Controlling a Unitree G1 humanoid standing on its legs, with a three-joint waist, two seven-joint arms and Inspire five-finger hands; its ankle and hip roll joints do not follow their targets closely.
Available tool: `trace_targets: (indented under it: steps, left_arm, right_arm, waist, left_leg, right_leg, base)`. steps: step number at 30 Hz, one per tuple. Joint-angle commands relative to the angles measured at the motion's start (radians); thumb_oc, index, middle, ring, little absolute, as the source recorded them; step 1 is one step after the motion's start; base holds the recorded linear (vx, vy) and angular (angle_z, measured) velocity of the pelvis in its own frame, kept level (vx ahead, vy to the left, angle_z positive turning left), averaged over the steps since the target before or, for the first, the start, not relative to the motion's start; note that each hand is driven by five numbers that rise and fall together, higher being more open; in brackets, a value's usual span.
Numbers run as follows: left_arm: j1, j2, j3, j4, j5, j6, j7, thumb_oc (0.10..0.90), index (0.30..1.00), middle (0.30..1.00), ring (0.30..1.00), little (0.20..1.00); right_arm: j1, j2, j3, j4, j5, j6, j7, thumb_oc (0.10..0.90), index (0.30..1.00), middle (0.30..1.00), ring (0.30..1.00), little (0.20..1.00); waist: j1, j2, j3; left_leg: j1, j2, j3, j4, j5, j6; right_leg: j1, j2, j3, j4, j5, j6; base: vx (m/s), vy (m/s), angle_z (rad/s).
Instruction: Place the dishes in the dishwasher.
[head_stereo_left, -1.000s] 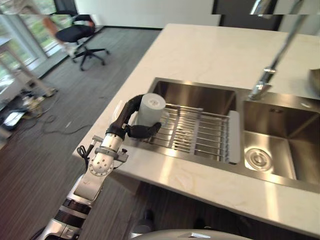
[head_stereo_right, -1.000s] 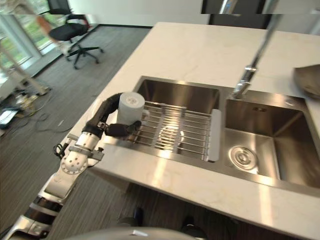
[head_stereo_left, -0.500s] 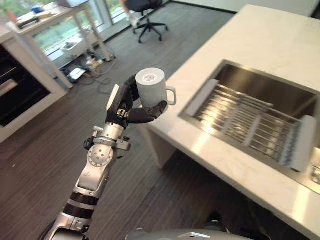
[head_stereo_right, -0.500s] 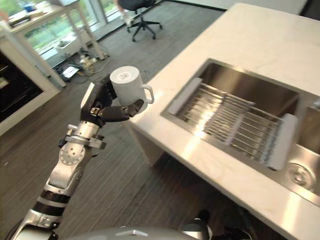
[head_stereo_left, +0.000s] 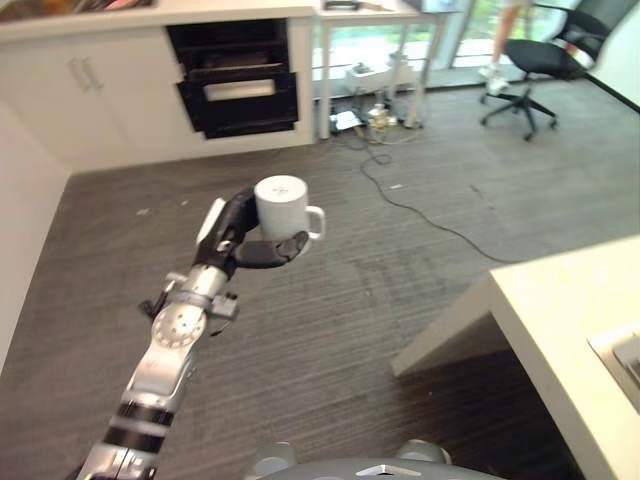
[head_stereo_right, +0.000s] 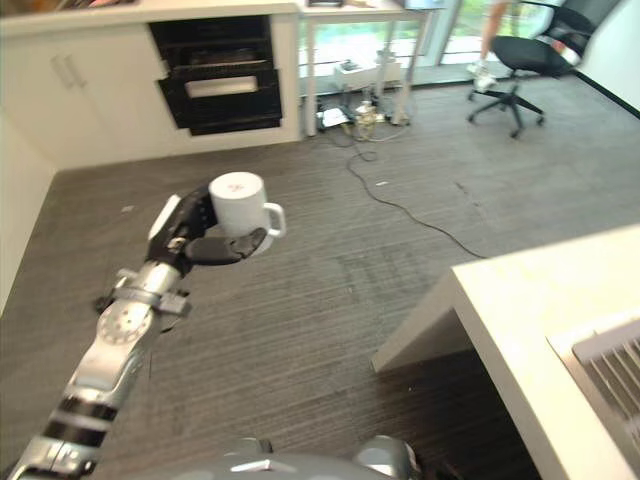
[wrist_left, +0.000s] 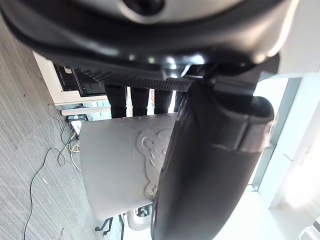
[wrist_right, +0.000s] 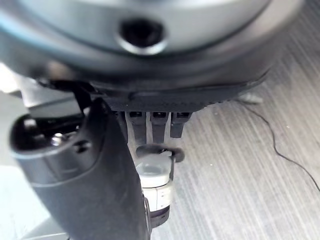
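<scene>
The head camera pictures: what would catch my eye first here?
Most striking is the white mug, held upside down in mid-air over the grey carpet by the robot's left hand. Beyond it, a black built-in oven sits in the white cabinets, and a pale countertop juts in at the right.

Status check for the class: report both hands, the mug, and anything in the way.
Left hand shut on white mug, upside down, above the carpet. Right hand open, idle. Black appliance ahead, partly open; cable on the carpet.
</scene>
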Motion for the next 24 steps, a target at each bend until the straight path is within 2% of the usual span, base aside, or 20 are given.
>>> trace_targets:
  steps: [1,2,3,4,5,8,14,16,24]
  left_arm:
    - [-0.136,0.014,-0.039,-0.164,0.083,-0.097,0.042,0.400,0.300,0.300,0.300,0.300]
    - [-0.153,0.003,-0.053,-0.163,0.086,-0.083,0.056,0.400,0.300,0.300,0.300,0.300]
    - [-0.163,-0.020,-0.056,-0.141,0.072,-0.087,0.060,0.400,0.300,0.300,0.300,0.300]
    - [-0.163,-0.021,-0.057,-0.139,0.072,-0.088,0.060,0.400,0.300,0.300,0.300,0.300]
    - [-0.137,-0.013,-0.060,-0.121,0.089,-0.095,0.064,0.400,0.300,0.300,0.300,0.300]
    - [-0.078,0.010,-0.046,-0.124,0.082,-0.089,0.052,0.400,0.300,0.300,0.300,0.300]
    - [-0.024,0.022,-0.017,-0.131,0.067,-0.080,0.051,0.400,0.300,0.300,0.300,0.300]
    - [-0.004,0.015,-0.006,-0.131,0.081,-0.077,0.053,0.400,0.300,0.300,0.300,0.300]
    - [0.028,0.021,0.025,-0.137,0.125,-0.069,0.066,0.400,0.300,0.300,0.300,0.300]
  right_arm:
    - [-0.201,0.048,0.095,0.027,0.095,-0.022,-0.084,0.800,0.900,0.900,0.900,0.900]
    - [-0.200,0.059,0.084,0.042,0.076,-0.020,-0.072,0.800,0.900,0.900,0.900,0.900]
    - [-0.181,0.058,0.091,0.060,0.068,-0.022,-0.068,0.800,0.900,0.900,0.900,0.900]
    - [-0.181,0.057,0.091,0.061,0.068,-0.023,-0.068,0.800,0.900,0.900,0.900,0.900]
    - [-0.203,0.059,0.110,0.074,0.050,-0.017,-0.075,0.800,0.900,0.900,0.900,0.900]
    - [-0.221,0.056,0.118,0.087,0.013,-0.014,-0.084,0.800,0.900,0.900,0.900,0.900]
    - [-0.224,0.053,0.141,0.074,-0.007,-0.017,-0.084,0.800,0.900,0.900,0.900,0.900]
    - [-0.218,0.063,0.154,0.070,-0.015,-0.017,-0.082,0.800,0.900,0.900,0.900,0.900]
    - [-0.182,0.081,0.162,0.064,-0.024,-0.017,-0.068,0.800,0.900,0.900,0.900,0.900]
  waist:
    - [0.019,-0.050,-0.021]
    - [0.024,-0.049,-0.015]
    - [0.030,-0.050,-0.021]
    - [0.026,-0.049,-0.018]
    - [0.057,-0.052,-0.034]
    - [0.077,-0.048,-0.069]
    - [0.085,-0.051,-0.107]
    - [0.082,-0.057,-0.124]
    - [0.061,-0.062,-0.140]
  left_leg:
    - [0.052,-0.103,-0.082,-0.051,-0.019,-0.094]
    - [0.040,-0.133,-0.140,-0.054,0.008,-0.086]
    - [0.038,-0.152,-0.160,-0.057,0.007,-0.082]
    - [0.043,-0.153,-0.164,-0.056,0.006,-0.082]
    - [0.039,-0.164,-0.169,-0.075,0.018,-0.088]
    - [0.058,-0.151,-0.179,-0.130,0.047,-0.106]
    - [0.072,-0.138,-0.189,-0.177,0.065,-0.119]
    - [0.078,-0.135,-0.168,-0.189,0.070,-0.117]
    - [0.108,-0.116,-0.127,-0.215,0.069,-0.111]
  right_leg:
    - [-0.033,0.019,-0.071,-0.042,0.016,0.085]
    - [-0.053,0.025,-0.053,-0.013,0.037,0.093]
    - [-0.027,0.035,-0.039,-0.036,0.005,0.084]
    - [-0.019,0.034,-0.045,-0.038,0.003,0.083]
    - [0.044,0.021,-0.081,-0.102,-0.006,0.070]
    - [0.107,0.021,-0.119,-0.182,0.005,0.072]
    - [0.147,0.027,-0.140,-0.263,0.019,0.064]
    - [0.163,0.024,-0.136,-0.313,0.043,0.066]
    - [0.157,0.036,-0.075,-0.327,0.052,0.059]
  base:
    - [0.11,0.314,2.92]
    - [0.14,0.170,3.11]
    - [0.07,0.081,2.63]
    - [0.11,0.031,2.13]
    - [0.06,-0.023,1.84]
    - [0.10,-0.035,0.74]
    - [0.04,-0.024,0.08]
    - [0.01,-0.009,-0.07]
    - [-0.01,-0.019,-0.19]
